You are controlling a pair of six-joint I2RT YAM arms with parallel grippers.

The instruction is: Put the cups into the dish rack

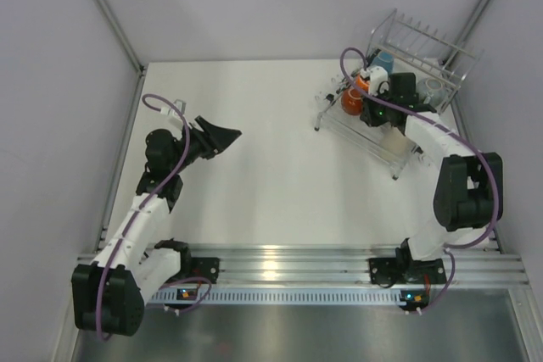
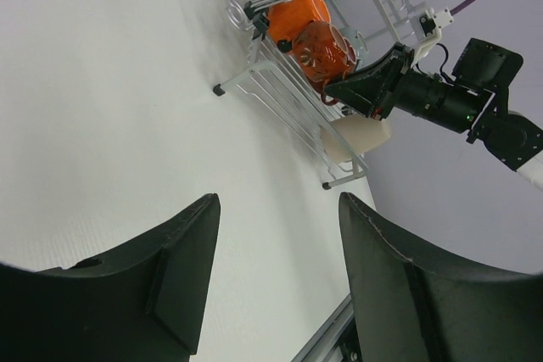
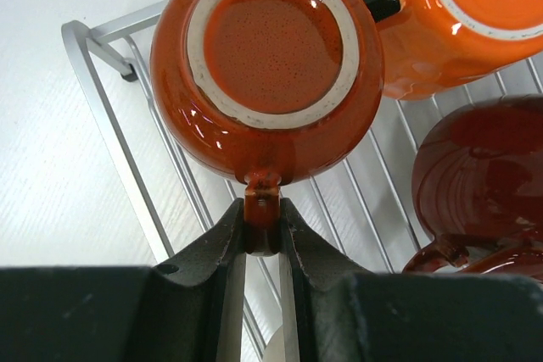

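While the right gripper is pinching the dark-orange mug by its handle, lower straight and hold the rim level so it seats on the dish rack wires, clear of the orange cup just beside it. Release only once it rests; can't tell if the rim touches yet. Mug is over a corner of the rack, base up, mouth down, axis roughly vertical, handle pointing back at the jaws. Left gripper spread, holding nothing, well apart.
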